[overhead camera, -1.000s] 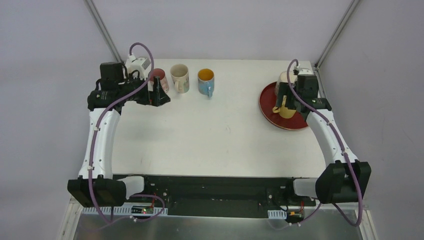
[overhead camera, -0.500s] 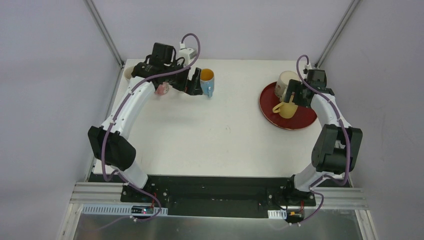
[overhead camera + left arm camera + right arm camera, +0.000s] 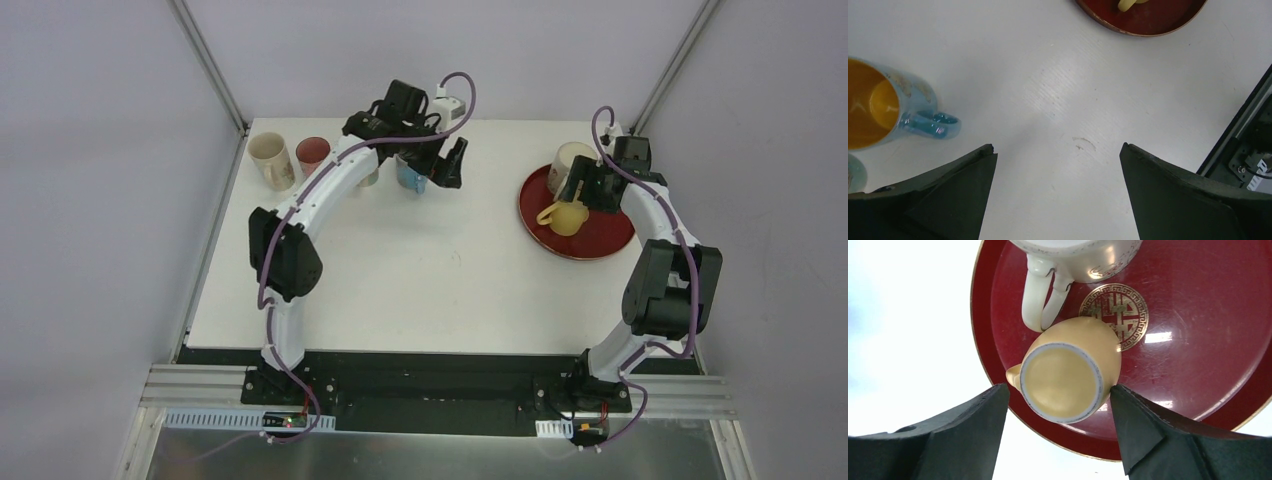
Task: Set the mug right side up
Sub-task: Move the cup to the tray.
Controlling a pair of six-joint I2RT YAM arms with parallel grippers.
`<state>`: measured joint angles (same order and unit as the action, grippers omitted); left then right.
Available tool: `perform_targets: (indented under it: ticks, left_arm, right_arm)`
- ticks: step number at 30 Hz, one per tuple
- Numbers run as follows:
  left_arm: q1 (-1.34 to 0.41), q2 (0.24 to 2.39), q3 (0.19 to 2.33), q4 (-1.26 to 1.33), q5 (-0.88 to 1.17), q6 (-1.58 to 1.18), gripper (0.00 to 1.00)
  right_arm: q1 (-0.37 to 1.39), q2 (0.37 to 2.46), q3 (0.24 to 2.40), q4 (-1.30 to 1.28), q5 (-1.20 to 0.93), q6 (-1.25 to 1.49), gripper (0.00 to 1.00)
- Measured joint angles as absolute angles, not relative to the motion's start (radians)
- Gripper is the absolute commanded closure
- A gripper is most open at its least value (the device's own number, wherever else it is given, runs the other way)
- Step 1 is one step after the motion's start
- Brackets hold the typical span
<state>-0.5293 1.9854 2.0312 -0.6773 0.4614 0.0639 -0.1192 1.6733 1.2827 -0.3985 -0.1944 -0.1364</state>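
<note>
A yellow mug (image 3: 1063,382) stands upside down, base up, on the near-left part of the red plate (image 3: 1198,340); from above, the mug (image 3: 565,215) has its handle pointing left. My right gripper (image 3: 1060,387) straddles it, open: the right finger is at the mug's side and a gap shows on the left. From above, the right gripper (image 3: 588,192) hangs over the plate (image 3: 605,243). My left gripper (image 3: 1057,146) is open over bare table, empty, just right of the blue mug (image 3: 878,110).
A cream mug (image 3: 1083,260) lies upside down at the back of the plate, its handle toward the yellow one. Along the table's far edge stand a cream mug (image 3: 270,160), a pink mug (image 3: 312,153) and the blue mug (image 3: 408,180), partly hidden by the left arm (image 3: 330,185).
The left arm has swung right from the far-left mugs to beside the blue mug, leaving a cream mug upright at far left. The right jaws have narrowed around the yellow mug.
</note>
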Motion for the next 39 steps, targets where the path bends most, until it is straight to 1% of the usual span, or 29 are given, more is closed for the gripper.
perform_targets:
  ticks: [13, 21, 30, 39]
  left_arm:
    - [-0.622, 2.303, 2.312, -0.666, 0.493, 0.116, 0.01]
    - [-0.689, 2.414, 2.378, -0.618, 0.516, 0.171, 0.01]
    - [-0.752, 2.505, 2.407, -0.468, 0.516, 0.177, 0.01]
    - [-0.756, 2.597, 2.445, -0.309, 0.540, 0.157, 0.06]
  right_arm:
    - [-0.098, 1.673, 1.279, -0.412, -0.282, -0.133, 0.21]
    - [-0.093, 1.657, 1.278, -0.433, -0.300, -0.144, 0.17]
    - [-0.147, 1.486, 1.246, -0.469, -0.330, -0.171, 0.16]
    - [-0.244, 1.360, 1.169, -0.493, -0.375, -0.184, 0.16]
